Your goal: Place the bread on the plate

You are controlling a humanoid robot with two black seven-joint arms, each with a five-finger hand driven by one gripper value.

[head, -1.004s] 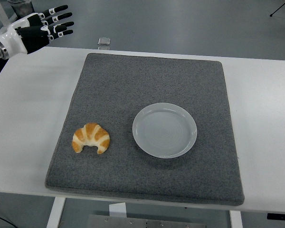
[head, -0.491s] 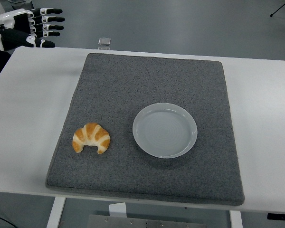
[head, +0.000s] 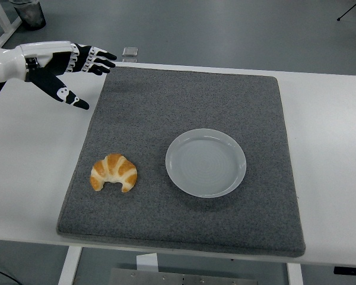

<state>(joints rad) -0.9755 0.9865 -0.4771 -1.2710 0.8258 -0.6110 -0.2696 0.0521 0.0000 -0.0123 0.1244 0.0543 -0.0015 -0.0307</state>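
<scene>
Now left hand (head: 68,65) spread, empty, above mat's far-left corner; bread (head: 114,173) well apart, nearer table edge.

On the mat (head: 190,107) the plate (head: 206,162) sits near the centre. The croissant (head: 113,173) lies at its nine o'clock, apart. The left hand (head: 65,65) hovers at eleven o'clock.

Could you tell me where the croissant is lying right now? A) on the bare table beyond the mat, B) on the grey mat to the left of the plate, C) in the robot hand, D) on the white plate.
B: the croissant lies on the grey mat, left of the empty plate and untouched by the open left robot hand.
</scene>
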